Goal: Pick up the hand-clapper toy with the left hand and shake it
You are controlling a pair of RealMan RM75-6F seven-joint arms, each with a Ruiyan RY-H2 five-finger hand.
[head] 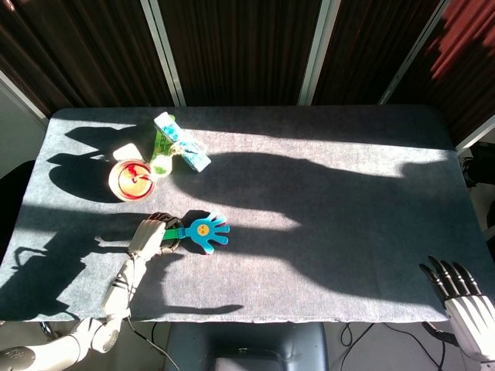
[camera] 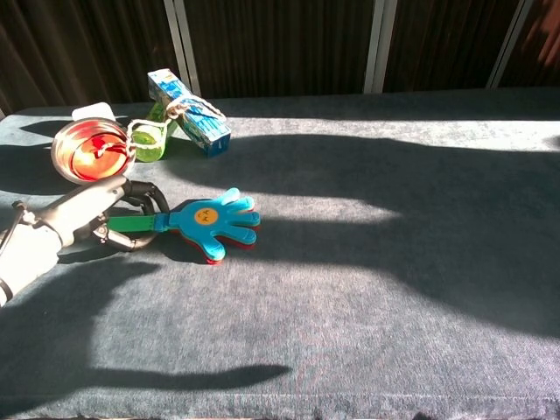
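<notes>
The hand-clapper toy [head: 203, 231] [camera: 213, 224] is a blue plastic hand with a yellow dot and a green handle, with red layers under it. It lies at the table's front left, its palm tipped slightly upward. My left hand [head: 151, 236] [camera: 87, 219] has its fingers curled around the green handle, gripping it low over the cloth. My right hand [head: 462, 297] is held above the table's front right corner with its fingers spread, holding nothing; the chest view does not show it.
A round metal bowl [head: 130, 179] [camera: 88, 151] with red contents stands behind my left hand. A blue-and-white carton [head: 182, 141] [camera: 189, 112] and a green item [camera: 150, 140] lie beside it. Grey cloth covers the table [head: 325, 224], crossed by strong shadows.
</notes>
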